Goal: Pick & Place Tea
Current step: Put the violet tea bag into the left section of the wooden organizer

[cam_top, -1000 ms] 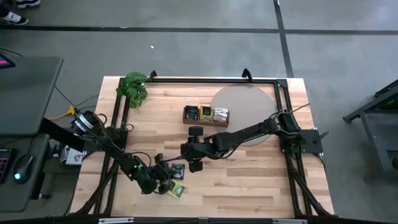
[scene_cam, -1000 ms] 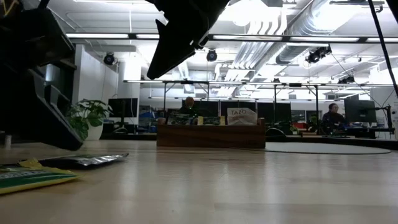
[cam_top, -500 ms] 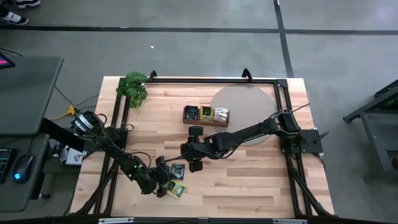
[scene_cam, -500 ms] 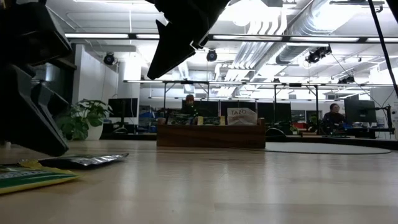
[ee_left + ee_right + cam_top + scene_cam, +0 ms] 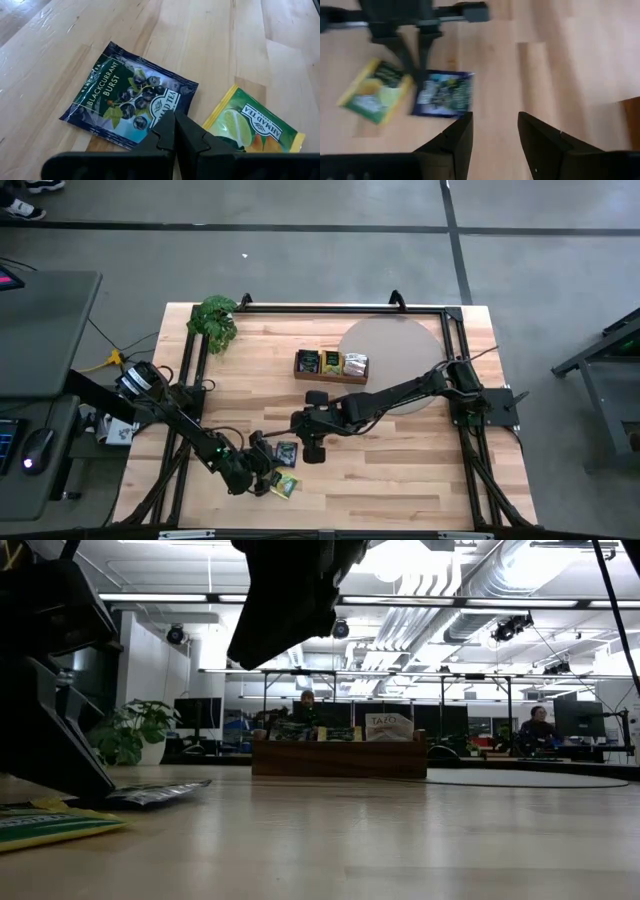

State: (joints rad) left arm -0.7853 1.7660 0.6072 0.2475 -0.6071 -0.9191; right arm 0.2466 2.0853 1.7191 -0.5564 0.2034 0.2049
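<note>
On the wooden table (image 5: 350, 840), a green sachet (image 5: 45, 825) lies at eight o'clock with a dark sachet (image 5: 155, 794) just behind it. A dark arm (image 5: 55, 690) fills nine o'clock, another (image 5: 285, 590) hangs at twelve. A wooden tray (image 5: 338, 757) sits centre, a plant (image 5: 135, 730) to its left.

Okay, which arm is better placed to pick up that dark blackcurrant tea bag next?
Probably the right. The right gripper hangs open just beside the blackcurrant sachet with a clear approach. The left gripper is shut, its tips at the sachet's edge beside the lime sachet, so it would have to reopen.
</note>
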